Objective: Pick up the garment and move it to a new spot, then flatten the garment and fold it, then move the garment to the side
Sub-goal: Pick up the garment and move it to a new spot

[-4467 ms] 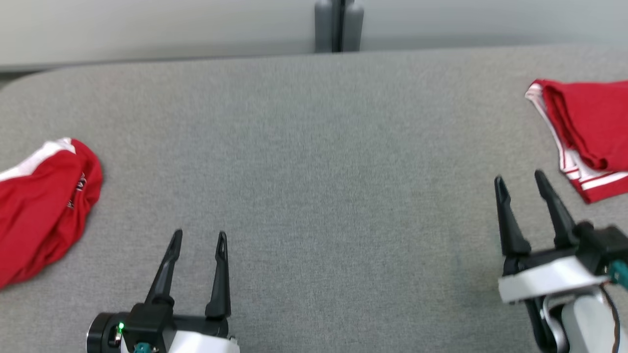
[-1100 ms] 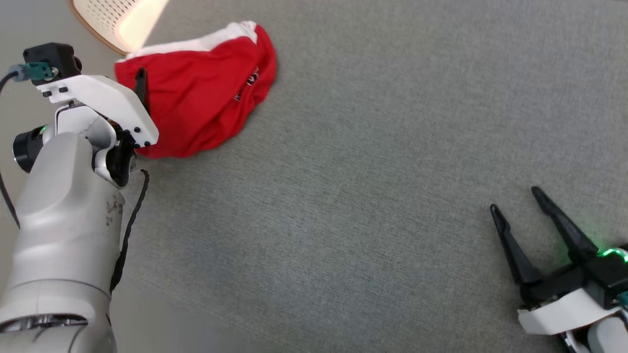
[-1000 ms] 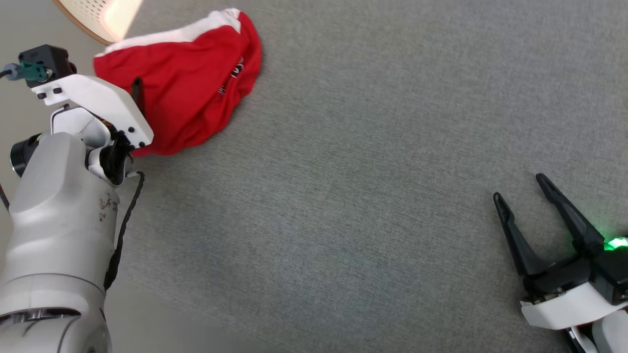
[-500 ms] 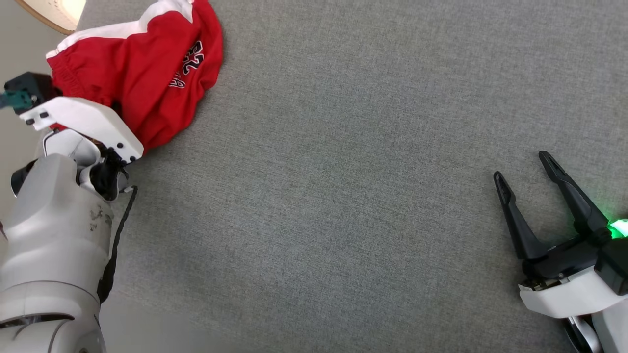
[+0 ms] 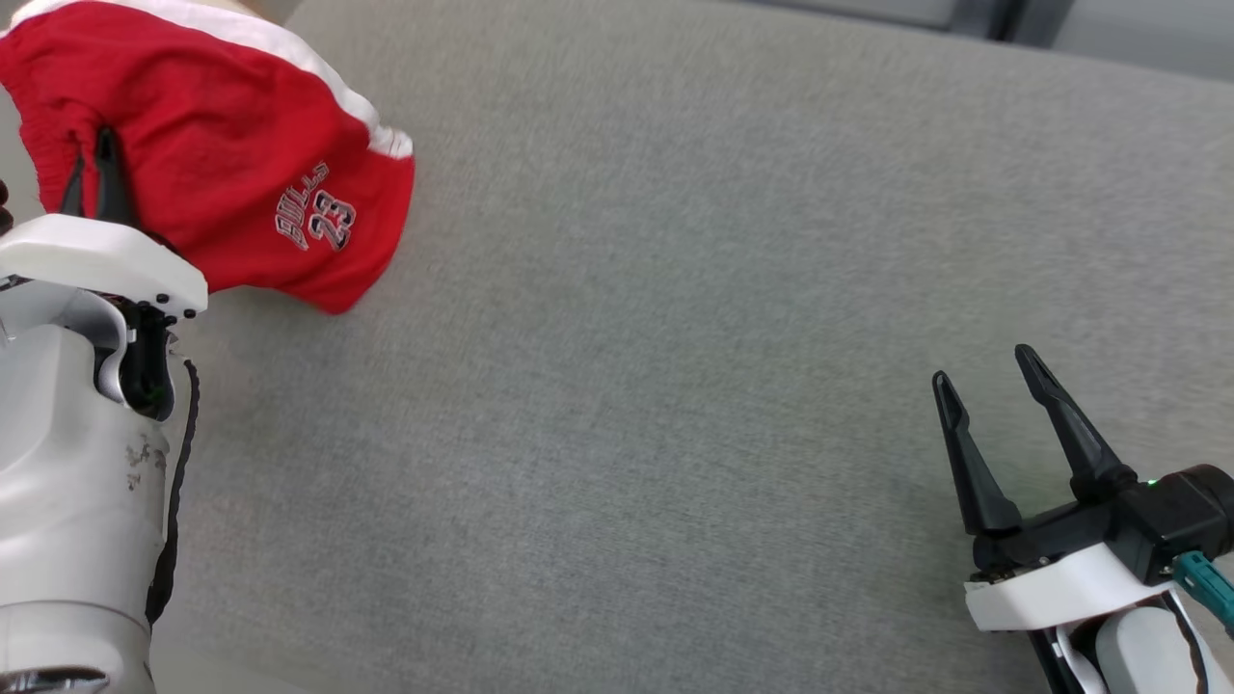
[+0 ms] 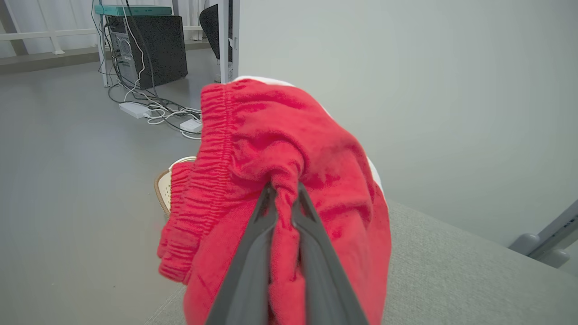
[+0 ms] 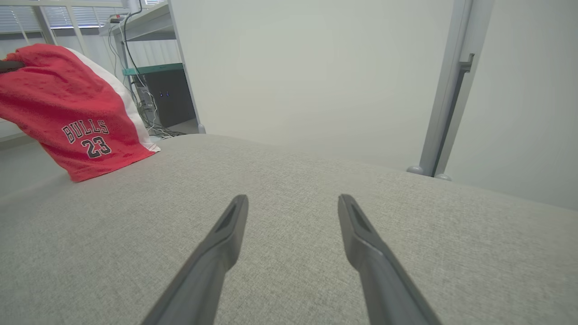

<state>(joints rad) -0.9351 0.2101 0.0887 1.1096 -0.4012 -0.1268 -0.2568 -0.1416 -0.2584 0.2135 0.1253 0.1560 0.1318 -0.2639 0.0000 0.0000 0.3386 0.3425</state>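
Away from where the left tool (image 6: pixel 284 190) pinches it, the garment (image 7: pixel 67 99) reads "BULLS 23".

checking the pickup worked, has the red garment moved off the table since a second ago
Yes. The red garment, then heaped on the grey table, now hangs raised above it from the shut left end effector.

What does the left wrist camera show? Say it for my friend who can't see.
The left gripper is pinched shut on a fold of red shorts beside their elastic waistband, with a grey table at lower right. Behind are a grey floor, a black computer tower with cables, and a pale wall.
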